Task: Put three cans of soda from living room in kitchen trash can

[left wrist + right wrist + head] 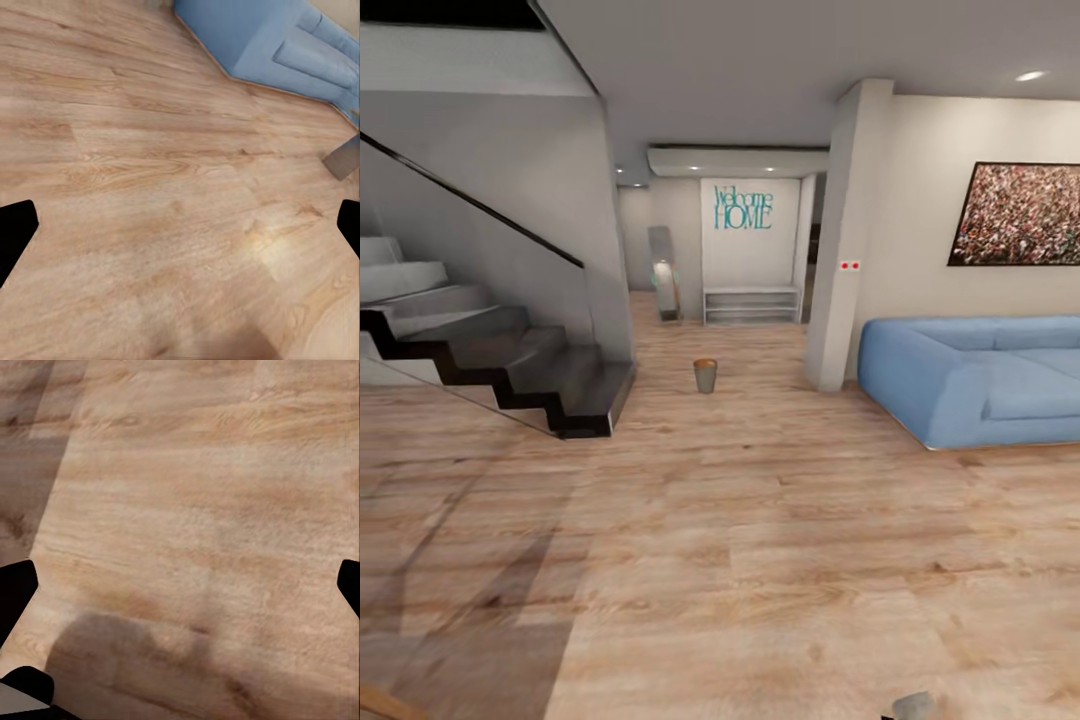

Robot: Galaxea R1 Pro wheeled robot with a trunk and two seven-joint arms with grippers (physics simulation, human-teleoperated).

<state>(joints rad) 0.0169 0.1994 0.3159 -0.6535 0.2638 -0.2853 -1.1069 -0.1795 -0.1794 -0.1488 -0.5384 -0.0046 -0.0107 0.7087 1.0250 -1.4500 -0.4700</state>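
While the robot stands on the pale wood floor [760, 560] of an open living area, the head view takes in a blue sofa [970, 380] at the right, a dark staircase [510, 360] at the left, and a hallway beyond with a "Welcome HOME" sign [742, 208] on its far wall. A small bucket-like trash can [705, 375] stands alone on the floor near the foot of the stairs and beside the white pillar [850, 240], well apart from the robot. Its brown rim shows, but it is too far away to tell whether anything lies inside. No soda can appears on the floor or the sofa.

Seen from the left wrist, the left gripper [180, 225] has its two dark fingertips [15, 229] at opposite edges of the frame, spread wide with nothing between them but floorboards; a corner of the sofa [255, 37] lies ahead.

From the right wrist camera, the right gripper [180, 589] is likewise spread apart and empty, its fingertips [15, 589] framing bare floor and a soft shadow.

Judging by the empty hands and the lone bin, the task looks early or between trips: the robot appears to be travelling, with a can to be found and carried to the bin. How many cans are already delivered cannot be told.
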